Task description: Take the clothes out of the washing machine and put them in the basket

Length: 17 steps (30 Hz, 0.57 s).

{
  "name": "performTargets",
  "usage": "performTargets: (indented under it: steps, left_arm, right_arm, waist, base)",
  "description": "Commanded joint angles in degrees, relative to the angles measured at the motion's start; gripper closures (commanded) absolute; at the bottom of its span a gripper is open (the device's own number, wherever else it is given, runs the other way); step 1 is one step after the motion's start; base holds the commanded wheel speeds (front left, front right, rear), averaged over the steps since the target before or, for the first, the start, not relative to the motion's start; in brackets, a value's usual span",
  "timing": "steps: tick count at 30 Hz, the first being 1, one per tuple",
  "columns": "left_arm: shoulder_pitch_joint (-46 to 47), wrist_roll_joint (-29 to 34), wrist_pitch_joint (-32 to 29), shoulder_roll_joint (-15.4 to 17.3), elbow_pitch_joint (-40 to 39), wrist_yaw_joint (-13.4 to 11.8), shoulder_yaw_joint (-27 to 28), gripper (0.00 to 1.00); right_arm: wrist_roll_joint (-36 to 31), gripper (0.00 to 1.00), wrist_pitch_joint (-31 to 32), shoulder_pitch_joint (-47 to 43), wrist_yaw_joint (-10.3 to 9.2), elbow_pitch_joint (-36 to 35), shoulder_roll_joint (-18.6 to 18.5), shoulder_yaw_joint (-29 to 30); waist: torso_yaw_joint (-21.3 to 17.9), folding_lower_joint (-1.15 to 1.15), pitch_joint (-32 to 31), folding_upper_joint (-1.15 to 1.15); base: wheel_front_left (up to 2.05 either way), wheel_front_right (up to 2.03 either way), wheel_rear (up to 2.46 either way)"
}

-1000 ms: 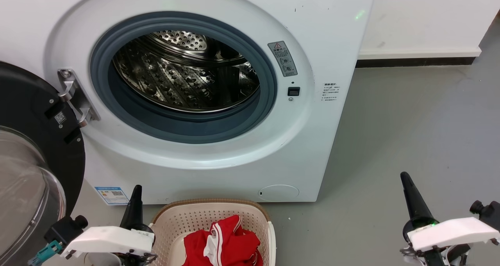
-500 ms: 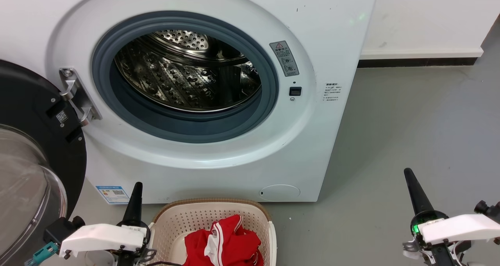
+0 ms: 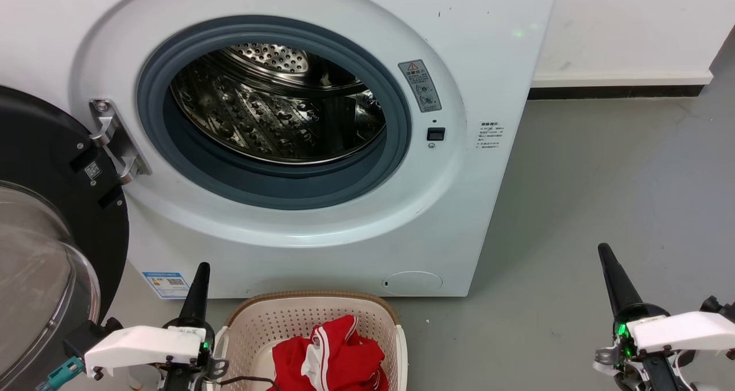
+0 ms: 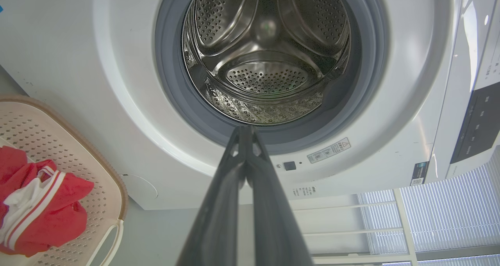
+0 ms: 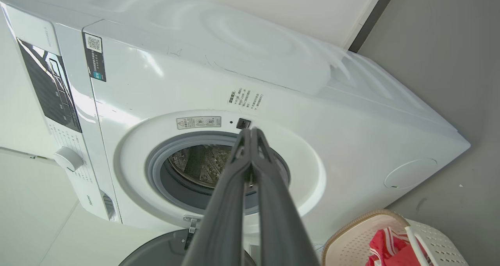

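The white washing machine (image 3: 488,46) stands with its black-framed door (image 3: 51,167) swung open to the left. Its steel drum (image 3: 275,109) holds no fabric that I can see, also in the left wrist view of the drum (image 4: 269,63). Red clothes (image 3: 330,359) with white stripes lie in the cream basket (image 3: 270,322) on the floor below the porthole. My left gripper (image 3: 202,267) is shut, empty, just left of the basket. My right gripper (image 3: 603,248) is shut and empty over the floor at the lower right. The fingertips meet in both wrist views, left gripper (image 4: 245,128) and right gripper (image 5: 250,130).
Grey floor (image 3: 603,178) stretches to the right of the machine up to a white wall with a dark skirting (image 3: 614,91). The open door's glass bowl (image 3: 34,276) bulges out at the lower left, close to my left arm.
Both grippers have turned slightly in the head view; the right one also drifted a little to the right. The camera shifted slightly. Clothes and basket lie as before.
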State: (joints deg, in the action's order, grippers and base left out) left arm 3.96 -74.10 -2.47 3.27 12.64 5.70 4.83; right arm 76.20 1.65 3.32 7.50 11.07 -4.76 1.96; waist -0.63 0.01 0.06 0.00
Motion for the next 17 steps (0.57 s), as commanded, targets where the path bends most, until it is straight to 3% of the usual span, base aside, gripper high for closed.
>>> performTargets:
  steps: [1,17]
  left_arm:
    - [1.32,-1.28,-0.44,0.03,-0.13,0.45,0.33,1.0]
    - [1.86,-9.07,-2.18,-0.18,0.64,1.12,0.99,1.0]
  right_arm:
    - [1.33,1.0,0.4,1.03,-0.01,0.02,-0.2,0.22]
    - [9.06,1.0,1.6,1.94,-0.01,1.38,0.0,1.17]
  waist:
    - [0.02,-0.01,0.0,0.0]
    - [0.27,-0.01,0.05,0.0]
  base:
    - [0.0,0.0,0.0]
    - [0.0,0.0,0.0]
